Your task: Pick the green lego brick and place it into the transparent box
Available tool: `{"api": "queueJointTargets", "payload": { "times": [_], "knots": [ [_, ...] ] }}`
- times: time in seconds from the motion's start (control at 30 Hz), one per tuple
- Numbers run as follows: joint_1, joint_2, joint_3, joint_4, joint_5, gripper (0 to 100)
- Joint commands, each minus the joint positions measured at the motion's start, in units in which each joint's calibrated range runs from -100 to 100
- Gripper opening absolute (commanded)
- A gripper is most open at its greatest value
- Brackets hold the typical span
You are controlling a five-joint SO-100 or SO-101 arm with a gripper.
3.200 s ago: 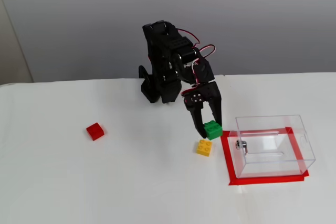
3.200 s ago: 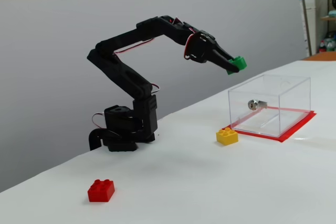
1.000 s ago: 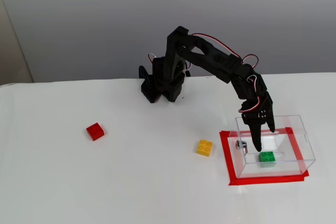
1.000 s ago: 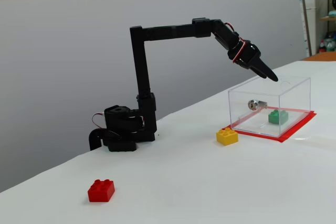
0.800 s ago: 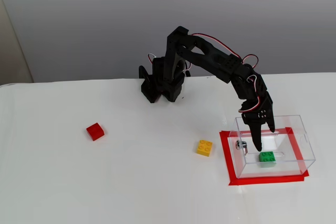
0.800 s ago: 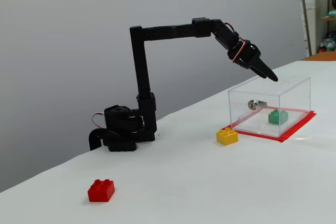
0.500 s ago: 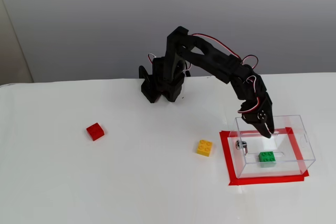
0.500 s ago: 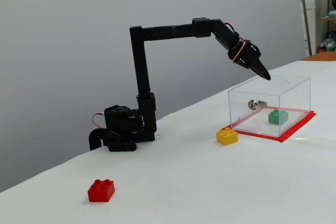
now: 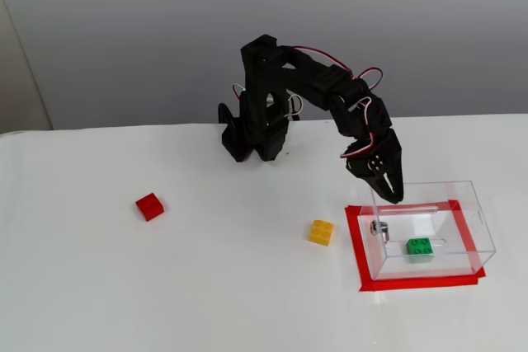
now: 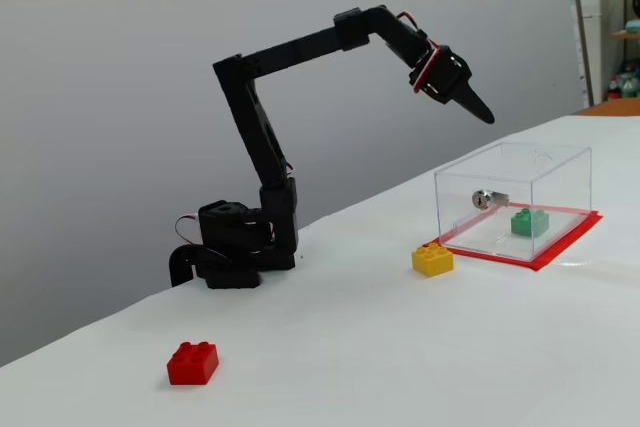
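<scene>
The green lego brick (image 9: pixel 420 247) (image 10: pixel 529 223) lies flat on the floor of the transparent box (image 9: pixel 474 218) (image 10: pixel 560 175), studs up. The box stands on a red tape rectangle (image 9: pixel 356 241) (image 10: pixel 560 249) and has a small metal fitting (image 9: pixel 378 227) (image 10: pixel 486 199) on one wall. My black gripper (image 9: pixel 390 196) (image 10: pixel 484 116) hangs in the air above the box's rim, on the arm's side of it. Its fingers are closed together with nothing between them. It touches neither the box nor the brick.
A yellow brick (image 9: pixel 322 232) (image 10: pixel 432 259) lies on the white table just outside the box, on its arm side. A red brick (image 9: pixel 149 205) (image 10: pixel 193 363) sits far off on the other side. The arm's base (image 9: pixel 250 136) (image 10: pixel 235 247) stands at the table's back edge.
The green brick was carried over and let go into the box, where it now lies. Over the last second the shut gripper rose and pulled back from over the box toward the base.
</scene>
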Motion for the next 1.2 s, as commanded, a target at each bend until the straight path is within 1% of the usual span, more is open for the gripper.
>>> {"api": "queueJointTargets", "payload": {
  "times": [0.0, 0.33, 0.7, 0.93, 1.17],
  "knots": [
    [5.70, -7.53, 0.96, 1.71, 0.15, 2],
    [23.45, -21.19, 10.18, 1.97, -0.11, 2],
    [41.64, -35.19, 26.82, 1.10, -0.32, 2],
    [48.07, -41.30, 37.40, 1.10, -0.27, 2],
    [48.81, -50.80, 49.87, 1.01, 0.00, 2]
  ]
}}
